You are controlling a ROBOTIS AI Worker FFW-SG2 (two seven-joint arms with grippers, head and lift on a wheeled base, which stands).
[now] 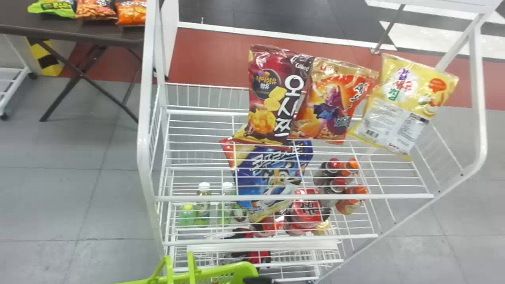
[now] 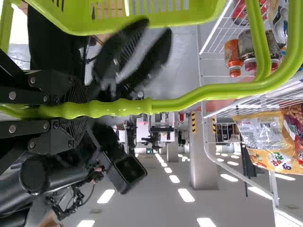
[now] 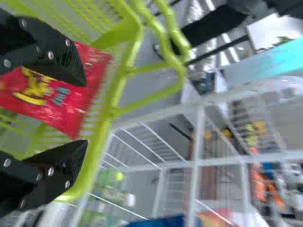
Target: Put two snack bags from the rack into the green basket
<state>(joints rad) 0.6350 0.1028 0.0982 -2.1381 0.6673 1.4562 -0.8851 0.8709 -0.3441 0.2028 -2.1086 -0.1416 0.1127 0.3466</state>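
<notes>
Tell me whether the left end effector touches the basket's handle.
Touching. The left wrist view shows the green handle running between the fingers of the left end effector, one pressed against each side, without a gap.

White lettering on maroon bag (image 1: 276, 94), blue bag (image 1: 268, 169); multicoloured lettering, barcode (image 1: 372, 133) on yellow bag (image 1: 414, 86); yellow lettering on red bag (image 3: 52, 97)

From my remote station I see the left hand (image 2: 75, 112): angular black plates (image 2: 38, 96); round, silver-coloured screw heads (image 2: 32, 79); black fingers (image 2: 78, 91), inner faces finely ridged.
</notes>
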